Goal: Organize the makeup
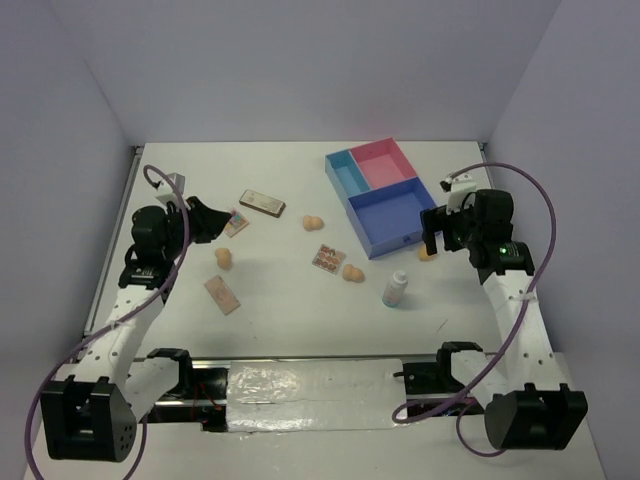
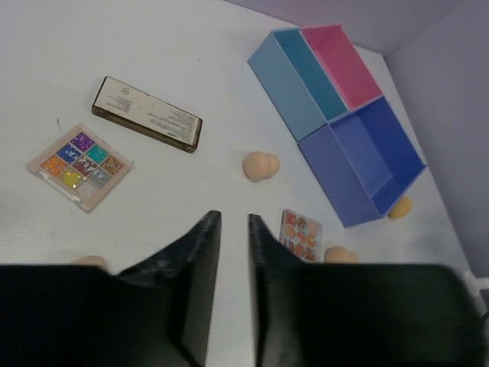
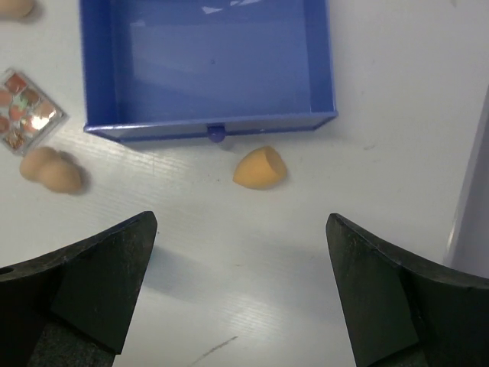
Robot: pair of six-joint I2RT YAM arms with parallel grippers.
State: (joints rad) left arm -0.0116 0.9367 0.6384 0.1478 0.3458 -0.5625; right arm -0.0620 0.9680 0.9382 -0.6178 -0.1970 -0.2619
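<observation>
My left gripper (image 1: pixel 218 222) (image 2: pixel 232 220) is shut apart from a thin slit, holding nothing, and hovers just left of the multicolour palette (image 1: pixel 237 222) (image 2: pixel 79 166). The brown-gold palette (image 1: pixel 262 203) (image 2: pixel 147 124) lies behind it. Tan sponges lie at mid-table (image 1: pixel 313 222) (image 2: pixel 260 165), lower left (image 1: pixel 224 258) and beside the orange-square palette (image 1: pixel 328 258) (image 3: pixel 23 111). A pinkish palette (image 1: pixel 222 294) lies near front left. The white bottle (image 1: pixel 396 290) stands upright. My right gripper (image 1: pixel 432 243) (image 3: pixel 241 222) is open above a cut sponge (image 1: pixel 428 253) (image 3: pixel 260 167) by the tray's front.
The blue-and-pink divided tray (image 1: pixel 350 180) (image 2: pixel 284 76) (image 3: pixel 210 122) sits at back right; its large blue compartment holds nothing. Grey walls close in the table on the left, right and back. A taped strip runs along the near edge between the arm bases.
</observation>
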